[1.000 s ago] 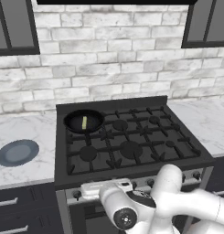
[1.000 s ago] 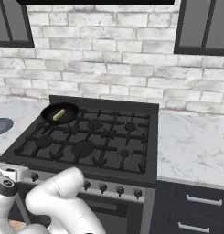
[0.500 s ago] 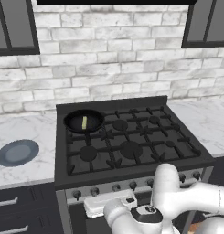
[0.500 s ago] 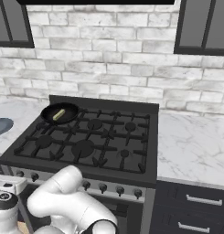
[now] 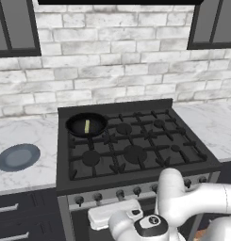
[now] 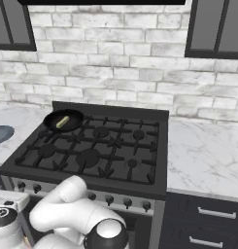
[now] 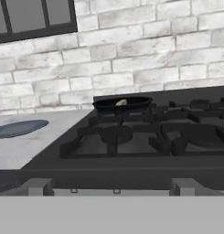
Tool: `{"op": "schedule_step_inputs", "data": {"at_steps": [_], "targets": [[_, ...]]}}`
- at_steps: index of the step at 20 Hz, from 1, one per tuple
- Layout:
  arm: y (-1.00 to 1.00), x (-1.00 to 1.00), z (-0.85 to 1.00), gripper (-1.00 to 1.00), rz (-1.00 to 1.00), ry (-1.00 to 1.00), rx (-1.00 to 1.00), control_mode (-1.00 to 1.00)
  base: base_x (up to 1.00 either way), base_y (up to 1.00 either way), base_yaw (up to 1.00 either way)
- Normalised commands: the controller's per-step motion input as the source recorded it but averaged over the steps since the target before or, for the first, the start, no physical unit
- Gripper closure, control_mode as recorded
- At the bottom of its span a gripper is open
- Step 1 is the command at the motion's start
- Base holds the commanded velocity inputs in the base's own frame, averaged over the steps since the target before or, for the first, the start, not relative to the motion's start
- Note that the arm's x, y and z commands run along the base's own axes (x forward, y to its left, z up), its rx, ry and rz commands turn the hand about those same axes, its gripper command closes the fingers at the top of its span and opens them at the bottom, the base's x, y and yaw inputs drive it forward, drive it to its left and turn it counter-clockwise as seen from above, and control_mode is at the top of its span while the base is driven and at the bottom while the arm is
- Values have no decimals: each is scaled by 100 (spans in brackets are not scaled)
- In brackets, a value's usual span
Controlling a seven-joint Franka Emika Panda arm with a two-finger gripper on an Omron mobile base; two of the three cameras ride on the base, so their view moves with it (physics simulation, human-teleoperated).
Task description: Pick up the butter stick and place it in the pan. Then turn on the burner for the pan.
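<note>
White brick wall runs behind a black gas stove (image 5: 136, 150) set between pale marble counters (image 6: 203, 155), with dark cabinets above and below.

The butter stick (image 5: 87, 125) lies inside the pan (image 5: 86, 124), on its dark glossy bottom, roughly at the middle. In the right base view it shows as a short pale bar (image 6: 62, 121) slanting across the pan (image 6: 63, 120); in the hand view only its pale top (image 7: 121, 103) peeks over the pan's rim (image 7: 122, 104). The pan sits on the rear left burner, close to the back edge of the stove and the wall.

Other burners and their black grates are bare. A row of knobs (image 5: 119, 194) lines the stove's front panel, just below the front edge.

On the left counter, well apart from the pan, a flat blue-grey plate (image 5: 18, 157) rests by itself.

The arm bends low in front of the stove, below the knob row, its hand (image 5: 114, 214) lower than the front edge. The hand view looks across the stove top. The fingers show far apart at the bottom of it, so I can tell that the gripper is wide open.
</note>
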Motion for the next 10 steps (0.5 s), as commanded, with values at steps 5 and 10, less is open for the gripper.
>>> {"op": "schedule_step_inputs", "data": {"at_steps": [5,10], "targets": [[-26,4,-8,-100,0,0,1,-100,0,0,0],[-17,10,-7,-100,0,0,1,-100,0,0,0]]}}
